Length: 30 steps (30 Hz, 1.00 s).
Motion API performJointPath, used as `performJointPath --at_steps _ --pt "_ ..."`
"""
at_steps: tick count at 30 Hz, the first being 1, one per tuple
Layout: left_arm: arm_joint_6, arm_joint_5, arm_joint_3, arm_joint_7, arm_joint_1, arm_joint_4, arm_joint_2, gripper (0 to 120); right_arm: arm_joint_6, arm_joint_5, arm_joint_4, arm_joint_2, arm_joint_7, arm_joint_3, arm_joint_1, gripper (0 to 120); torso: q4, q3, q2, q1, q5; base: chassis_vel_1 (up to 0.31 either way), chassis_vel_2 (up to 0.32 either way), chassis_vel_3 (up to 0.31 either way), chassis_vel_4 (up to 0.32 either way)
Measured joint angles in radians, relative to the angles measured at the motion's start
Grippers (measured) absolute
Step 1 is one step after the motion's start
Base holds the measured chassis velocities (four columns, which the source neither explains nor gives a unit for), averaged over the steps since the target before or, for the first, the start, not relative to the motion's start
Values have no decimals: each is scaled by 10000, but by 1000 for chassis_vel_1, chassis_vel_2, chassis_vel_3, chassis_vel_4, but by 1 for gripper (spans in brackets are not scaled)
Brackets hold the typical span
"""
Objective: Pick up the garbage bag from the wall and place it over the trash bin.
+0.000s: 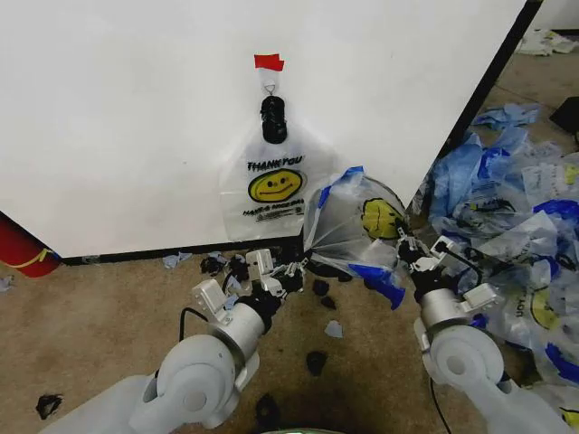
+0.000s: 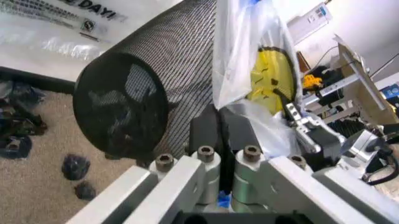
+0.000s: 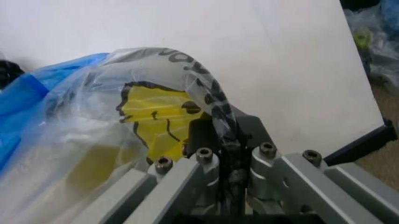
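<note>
A translucent garbage bag (image 1: 357, 210) with a yellow smiley and blue-edged handles is stretched over the mouth of the black mesh trash bin (image 1: 318, 242), which is held tilted in the air in front of the white wall (image 1: 136, 108). My left gripper (image 1: 294, 269) is shut on the bag's edge at the bin's near side. My right gripper (image 1: 404, 244) is shut on the opposite edge. Up close, the left gripper (image 2: 219, 135) pinches plastic beside the bin (image 2: 143, 84) and bag (image 2: 249, 56). In the right wrist view, the gripper (image 3: 223, 140) clamps the bag (image 3: 112, 130).
Another "THANK YOU" bag (image 1: 271, 185) hangs from a hook under red tape (image 1: 269, 61). A heap of loose bags (image 1: 516, 208) covers the floor at the right. A red cylinder (image 1: 20, 249) stands at the left. Black scraps (image 1: 315, 362) litter the carpet.
</note>
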Motion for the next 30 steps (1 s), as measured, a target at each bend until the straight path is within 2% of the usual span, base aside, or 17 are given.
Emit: performJointPath --at_steps 16,26,30 --pt "-63 115 221 55 -167 421 -124 0 -218 335 286 -278 560 202 -31 0 0 0 0 0 1 0 0 0 0" --pt "-215 491 620 344 -184 913 -457 0 -315 475 526 -422 716 305 -54 0 0 0 0 0 1 0 0 0 0" --pt "-167 567 682 372 -105 870 -484 14 -315 468 454 -425 715 278 -15 0 1 0 0 0 1 0 0 0 0"
